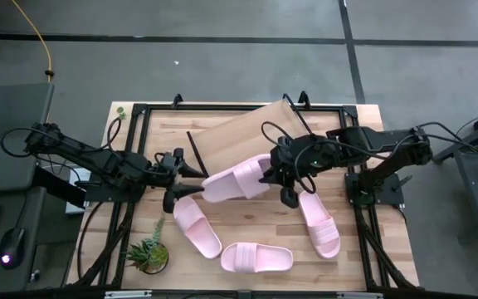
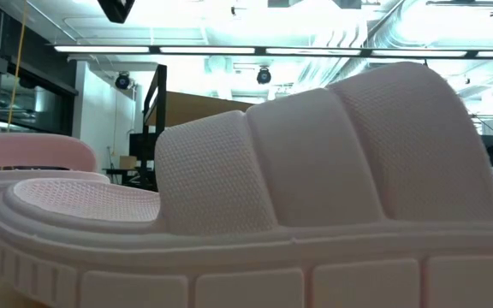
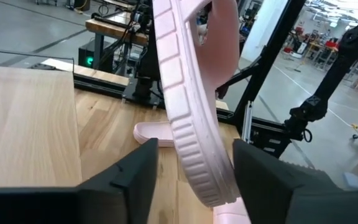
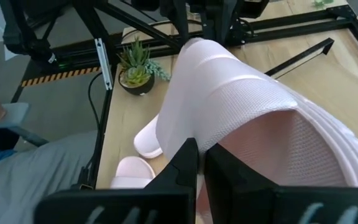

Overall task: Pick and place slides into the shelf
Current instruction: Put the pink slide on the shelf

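One light-pink slide is held above the table between both arms, just near of the slanted wooden shelf. My right gripper is shut on its strap end. My left gripper is open, with its fingers on either side of the slide's other end. Three more slides lie sole-down on the table: one near the left gripper, one at the near edge, and one on the right. The near-edge slide fills the low view. My right gripper pinches the slide's wide strap at its edge between its two fingers, which stand close together. The slide is lifted clear of the table and turned partly on its side. My left gripper's fingers flank the slide's sole edge; whether they touch it I cannot tell.
A small potted plant stands at the table's near left corner. A black metal frame runs around the tabletop. The shelf's thin black leg sticks out beside the left gripper. A person's leg shows beyond the table's near edge.
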